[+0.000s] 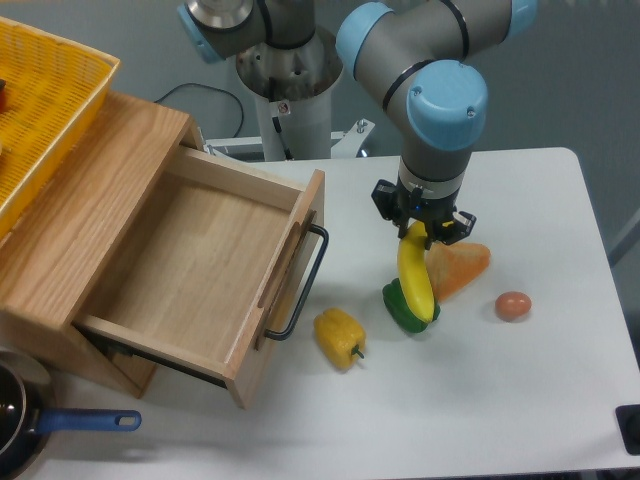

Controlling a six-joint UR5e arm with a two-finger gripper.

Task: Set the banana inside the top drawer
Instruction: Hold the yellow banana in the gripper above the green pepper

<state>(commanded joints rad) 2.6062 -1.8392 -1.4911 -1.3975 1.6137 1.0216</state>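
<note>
The stubby yellow bell pepper point(339, 338) lies on the white tabletop point(520, 400), just right of the open light wooden top drawer point(200, 270). Farther back, the smooth curved yellow banana point(415, 285) hangs from the gripper point(422, 232), which is clamped on its upper end, its lower end over the green pepper point(398, 306).

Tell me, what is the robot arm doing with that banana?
The robot's gripper has its jaws shut on the top end of the banana, which hangs over a green pepper on the white table. The top drawer is pulled open and has nothing inside. The banana is not in it yet.
</note>
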